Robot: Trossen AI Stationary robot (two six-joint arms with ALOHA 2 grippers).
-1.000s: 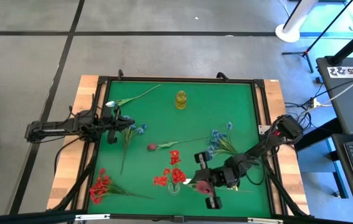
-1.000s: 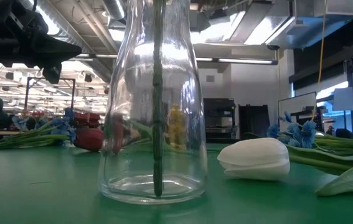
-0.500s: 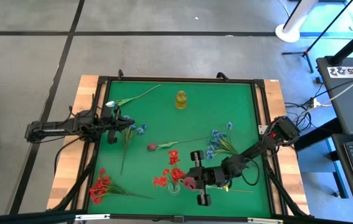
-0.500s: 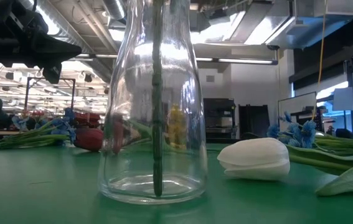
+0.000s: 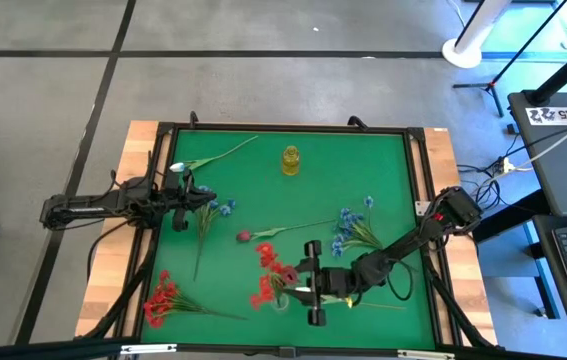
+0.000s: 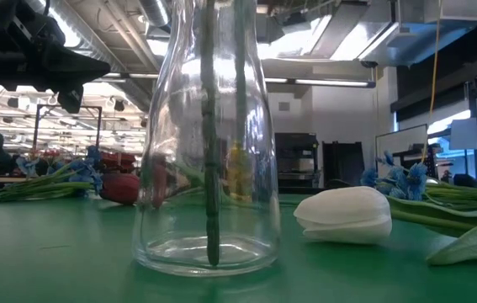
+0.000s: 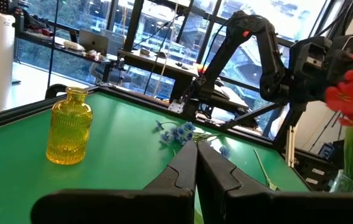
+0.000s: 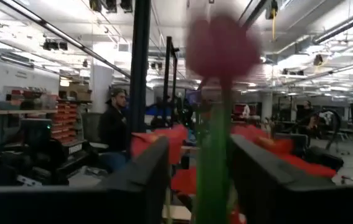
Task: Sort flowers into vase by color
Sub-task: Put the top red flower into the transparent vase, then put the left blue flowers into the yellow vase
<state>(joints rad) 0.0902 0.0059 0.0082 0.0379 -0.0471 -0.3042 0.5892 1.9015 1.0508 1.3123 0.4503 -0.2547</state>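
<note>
**Now the pink bud goes down beside the reds**

Right gripper [image 5: 313, 292] sits over the near edge of the green bench [image 5: 393, 160], jaws opening around the stalk of a dark pink bud [image 8: 221, 45], and in the right wrist view that bud stands upright between the two dark fingers [image 8: 140, 180]. Held vertical like that, the stalk can drop straight through the narrow neck of the clear vase [image 6: 207, 143]. And it is in: the low view shows two green stalks inside the glass, one reaching the bottom, the other lower end hard to trace. The red cluster [image 5: 271, 270] already stands in this vase, so red tones are being grouped here, it seems.

Left gripper [image 7: 195, 163] waits at the far-left side of the bench with jaws closed on nothing, well apart from the action.

Plenty left to sort: a white tulip [image 6: 344, 214] lies flat just beside the vase, a blue cluster [image 5: 351, 228] lies near the right arm, another blue cluster [image 5: 215, 211] by the left gripper, a loose red bunch [image 5: 161, 298] at the near-left corner, one more pink bud [image 5: 244, 236] mid-bench. The yellow vase [image 5: 291, 159] at the far side stands empty of stems.
</note>
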